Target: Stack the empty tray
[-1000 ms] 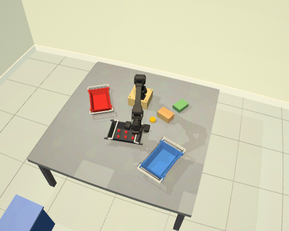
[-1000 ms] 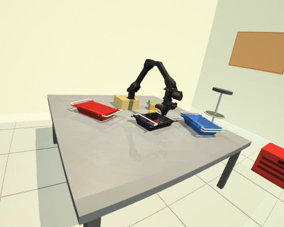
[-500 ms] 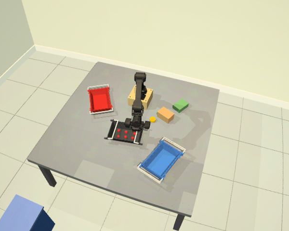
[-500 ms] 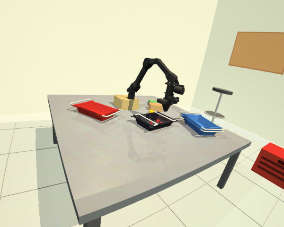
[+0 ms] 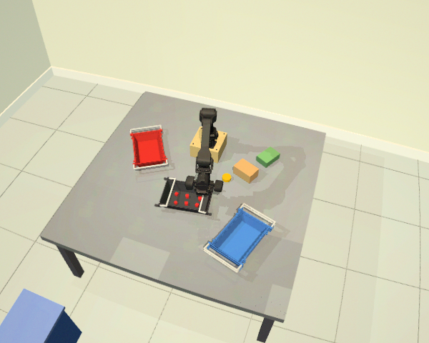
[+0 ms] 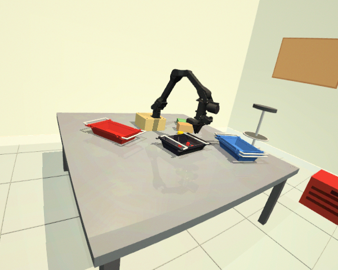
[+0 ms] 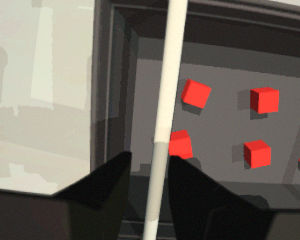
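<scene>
The jaws stand slightly apart with the bar (image 5: pixel 201 203) (image 6: pixel 196 138) (image 7: pixel 164 112) between them, running crosswise inside the loaded tray's (image 5: pixel 181 211) (image 6: pixel 169 147) (image 7: pixel 102 100) end.

Three trays: one black (image 5: pixel 184 211) (image 6: pixel 168 147) (image 7: pixel 103 100), with six cubes (image 5: pixel 186 195) (image 6: pixel 187 143) (image 7: pixel 264 101) and two bars (image 5: pixel 171 194) (image 6: pixel 173 142) (image 7: pixel 165 100); from above, one red (image 5: pixel 134 153) (image 6: pixel 106 136) at its eleven o'clock, one blue (image 5: pixel 227 258) (image 6: pixel 231 151) at four. Two blocks (image 5: pixel 245 170) (image 6: pixel 184 126) and one disc (image 5: pixel 227 177) (image 6: pixel 180 133) at two.

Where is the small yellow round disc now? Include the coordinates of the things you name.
In the top view, the small yellow round disc (image 5: pixel 227 177) (image 6: pixel 180 133) lies right of the gripper (image 5: pixel 204 190) (image 6: pixel 196 131) (image 7: pixel 150 156), beside the orange block (image 5: pixel 245 170) (image 6: pixel 184 126).
</scene>
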You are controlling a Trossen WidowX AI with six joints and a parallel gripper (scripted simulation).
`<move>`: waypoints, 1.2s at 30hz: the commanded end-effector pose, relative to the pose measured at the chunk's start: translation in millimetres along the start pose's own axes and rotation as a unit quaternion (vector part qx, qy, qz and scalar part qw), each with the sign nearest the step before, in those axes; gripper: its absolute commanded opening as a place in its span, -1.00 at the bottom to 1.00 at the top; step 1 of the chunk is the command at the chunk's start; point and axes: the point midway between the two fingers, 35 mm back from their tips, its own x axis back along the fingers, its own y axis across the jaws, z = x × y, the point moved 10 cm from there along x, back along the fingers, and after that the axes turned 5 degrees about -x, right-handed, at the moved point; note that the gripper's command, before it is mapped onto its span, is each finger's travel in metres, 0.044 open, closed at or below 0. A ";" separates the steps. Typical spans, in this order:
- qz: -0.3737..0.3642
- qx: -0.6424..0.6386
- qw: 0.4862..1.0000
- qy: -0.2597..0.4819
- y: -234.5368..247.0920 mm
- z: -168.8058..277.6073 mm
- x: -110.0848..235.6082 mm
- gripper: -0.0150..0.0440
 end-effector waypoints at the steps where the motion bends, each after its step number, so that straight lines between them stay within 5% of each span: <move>1: 0.000 0.000 1.000 -0.001 -0.1 -0.2 -0.5 -0.19; 6: 0.000 0.000 1.000 -0.001 -0.1 -0.2 -0.5 -0.49; 36: 0.000 0.000 1.000 0.000 0.0 0.0 0.0 -0.49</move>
